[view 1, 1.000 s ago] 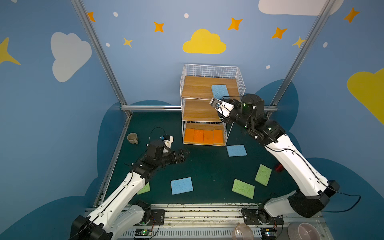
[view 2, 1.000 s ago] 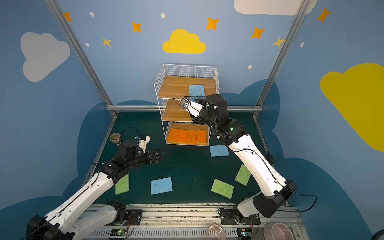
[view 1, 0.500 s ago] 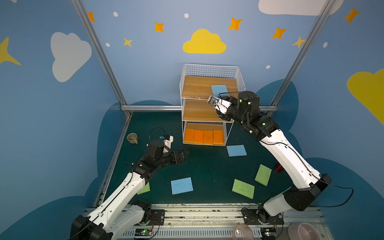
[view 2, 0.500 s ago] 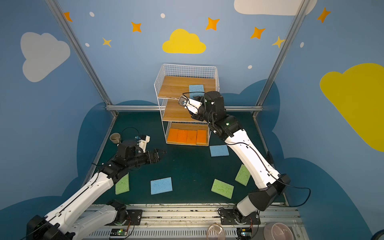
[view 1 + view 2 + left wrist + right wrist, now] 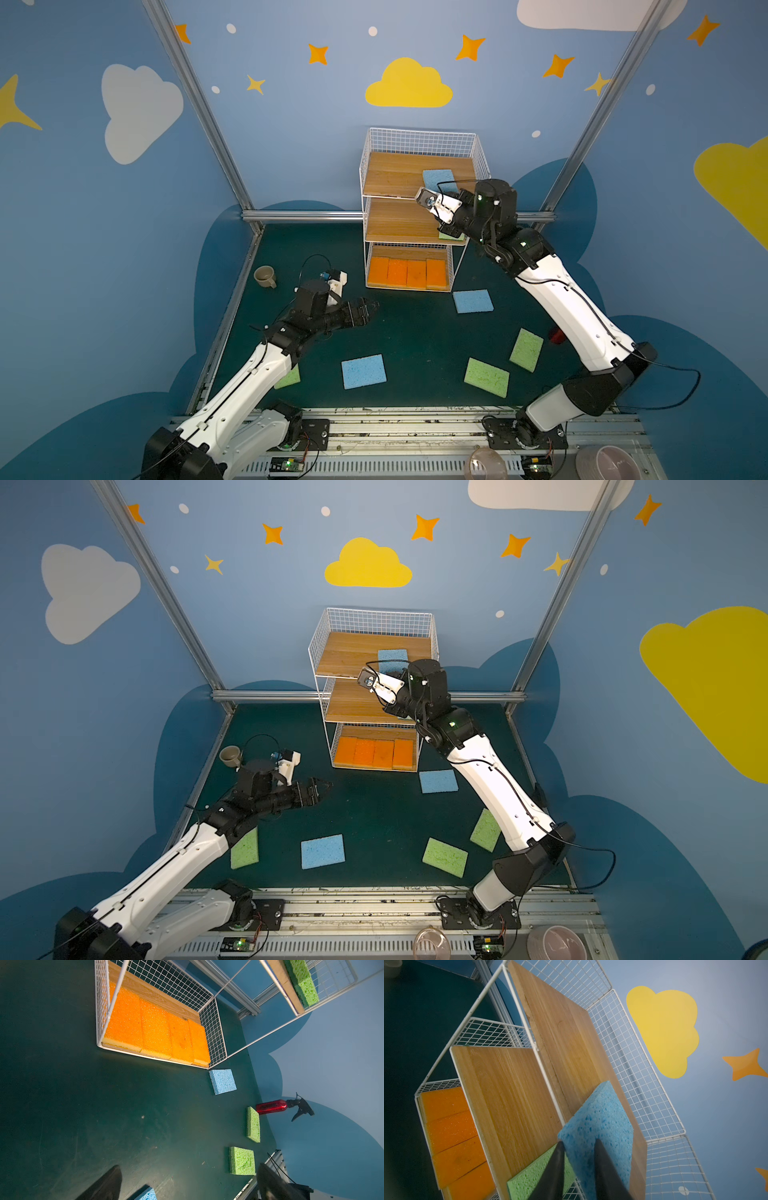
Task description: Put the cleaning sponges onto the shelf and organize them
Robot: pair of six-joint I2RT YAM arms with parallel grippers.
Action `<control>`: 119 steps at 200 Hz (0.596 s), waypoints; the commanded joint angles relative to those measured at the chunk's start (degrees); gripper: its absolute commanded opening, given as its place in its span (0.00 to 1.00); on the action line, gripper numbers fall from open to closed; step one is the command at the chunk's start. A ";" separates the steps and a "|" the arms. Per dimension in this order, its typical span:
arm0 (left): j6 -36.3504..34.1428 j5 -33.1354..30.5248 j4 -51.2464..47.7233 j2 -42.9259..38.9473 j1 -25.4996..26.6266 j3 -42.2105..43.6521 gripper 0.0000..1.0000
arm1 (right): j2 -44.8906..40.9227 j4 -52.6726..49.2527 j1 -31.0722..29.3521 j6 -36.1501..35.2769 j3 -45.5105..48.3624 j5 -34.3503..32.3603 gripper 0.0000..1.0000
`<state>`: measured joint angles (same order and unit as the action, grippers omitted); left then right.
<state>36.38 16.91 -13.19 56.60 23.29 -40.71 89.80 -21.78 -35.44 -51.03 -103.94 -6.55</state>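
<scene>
Where it lies, blue sponge [image 5: 436,179] runs front-to-back.

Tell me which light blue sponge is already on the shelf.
The light blue sponge on the shelf's top board; the other two blue sponges lie on the dark green tabletop.

I see my left arm [image 5: 245,378] and right arm [image 5: 569,299] as long white shells joined by black motor housings, ending in black tapered fingers [image 5: 548,1176]. Thin black cables [image 5: 685,369] run along them, and a white camera block [image 5: 440,203] sits at each wrist.
</scene>
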 commanded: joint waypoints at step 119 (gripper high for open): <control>0.09 0.29 1.51 -0.11 0.09 0.54 0.99 | -1.29 5.88 0.90 2.76 -1.18 -3.59 0.00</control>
<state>36.42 16.91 -12.80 56.62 23.29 -40.71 89.80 -18.22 -34.92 -49.84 -103.94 -7.90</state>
